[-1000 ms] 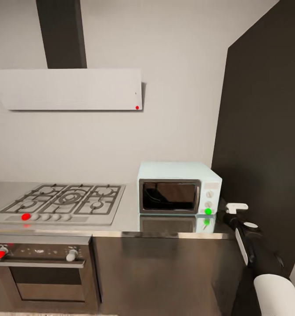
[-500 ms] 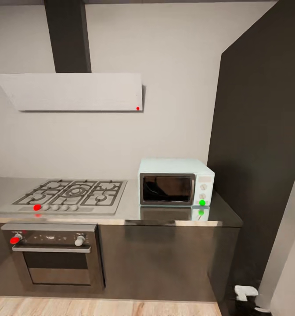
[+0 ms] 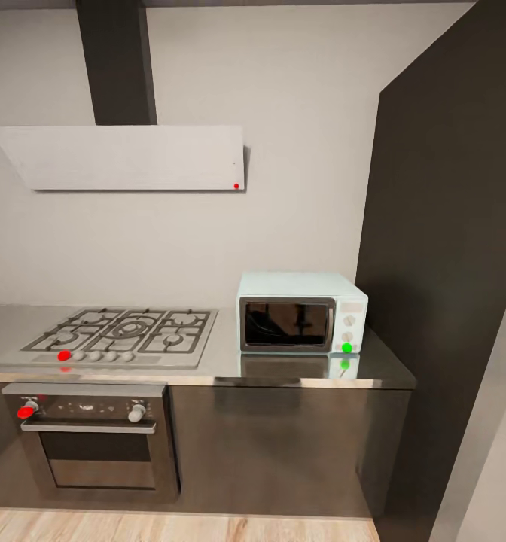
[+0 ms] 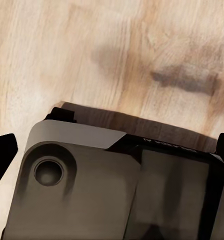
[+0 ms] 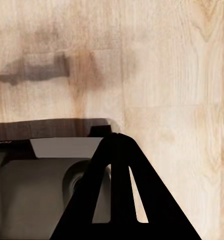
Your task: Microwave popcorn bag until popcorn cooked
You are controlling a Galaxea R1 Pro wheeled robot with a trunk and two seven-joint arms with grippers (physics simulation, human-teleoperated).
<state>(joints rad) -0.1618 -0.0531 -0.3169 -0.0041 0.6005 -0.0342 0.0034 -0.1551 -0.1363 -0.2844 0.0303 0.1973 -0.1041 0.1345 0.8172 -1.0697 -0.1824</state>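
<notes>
One microwave (image 3: pixel 303 313) sits on the counter (image 3: pixel 230 361), just right of the hob (image 3: pixel 125 336). Its door is shut and faces the robot, and its long side runs left to right. A second ago the right arm was near it; now that arm is out of the head view and the robot stands further back, so heating may be under way. No bag can be seen.

Left wrist view: the left gripper (image 4: pixel 112 150) hangs over the wood floor (image 4: pixel 117 45); I cannot tell how wide it is.

Right wrist view: the right gripper (image 5: pixel 119 185) also hangs over the floor, and I cannot tell its state
</notes>
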